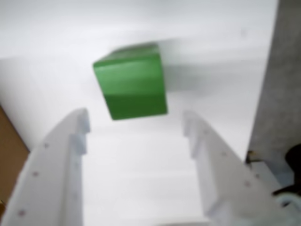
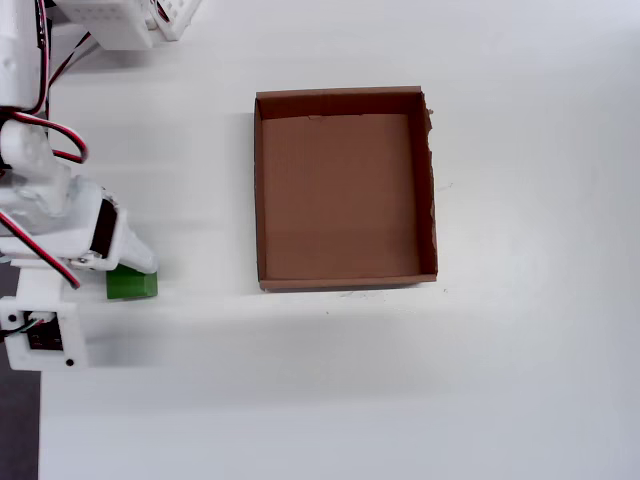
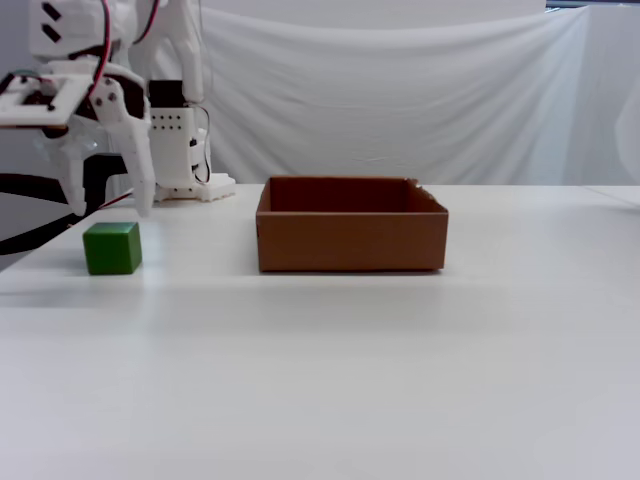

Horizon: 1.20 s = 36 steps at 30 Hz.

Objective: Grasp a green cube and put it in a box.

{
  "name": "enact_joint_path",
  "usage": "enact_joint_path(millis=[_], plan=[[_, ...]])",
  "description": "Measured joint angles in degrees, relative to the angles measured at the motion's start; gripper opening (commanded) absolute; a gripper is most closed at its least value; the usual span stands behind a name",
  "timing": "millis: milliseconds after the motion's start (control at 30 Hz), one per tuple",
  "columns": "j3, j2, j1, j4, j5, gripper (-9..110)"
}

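Note:
The green cube (image 3: 112, 247) rests on the white table, left of the box (image 3: 350, 242) and apart from it. My gripper (image 3: 108, 208) hangs part open close by the cube. In the wrist view the cube (image 1: 131, 82) lies just beyond my gripper (image 1: 136, 117), and nothing is held between the fingertips. From overhead the arm covers part of the cube (image 2: 135, 287). The brown cardboard box (image 2: 258, 190) stands empty in the middle of the table. A brown sliver of the box (image 1: 9, 150) shows at the wrist view's left edge.
The arm's white base (image 3: 185, 130) stands at the back left with red and black cables. The table's left edge (image 2: 18, 430) runs close to the cube, with grey floor (image 1: 282, 70) beyond it. A white cloth (image 3: 400, 90) hangs behind the table.

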Motion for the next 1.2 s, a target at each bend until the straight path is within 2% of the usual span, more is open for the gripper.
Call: enact_joint_path(millis=[567,1200], plan=[[0.0,-6.3,-1.8,-3.7,0.0,27],[-0.2,-7.6,-2.5,-5.4,-0.6,20]])
